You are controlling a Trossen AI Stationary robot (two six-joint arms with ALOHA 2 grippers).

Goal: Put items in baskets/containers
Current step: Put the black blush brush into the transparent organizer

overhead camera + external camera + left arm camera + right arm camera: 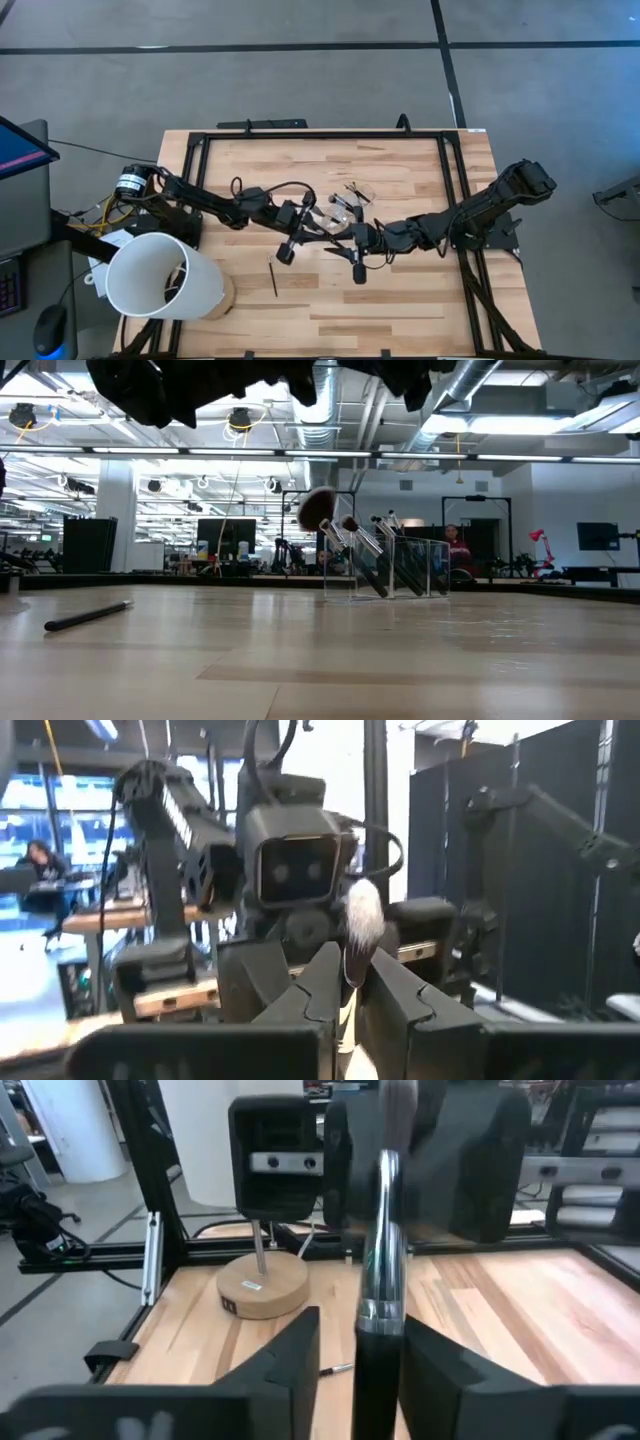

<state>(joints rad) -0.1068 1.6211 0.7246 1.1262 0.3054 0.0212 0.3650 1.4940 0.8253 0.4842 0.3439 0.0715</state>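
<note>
Left wrist view: left gripper (345, 982) jaws pinch a fluffy-tipped brush (362, 920), the right gripper (357, 1342) jaws parted around its handle.

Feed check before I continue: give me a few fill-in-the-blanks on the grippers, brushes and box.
1. The left gripper is ____ on the makeup brush.
2. The right gripper stands ____ around that brush's handle.
3. The clear box holds several ____.
4. One dark stick lies loose on the ____.
Missing words: shut; open; brushes; table.

brush handle (378, 1380) cut off, arms cropped
</note>
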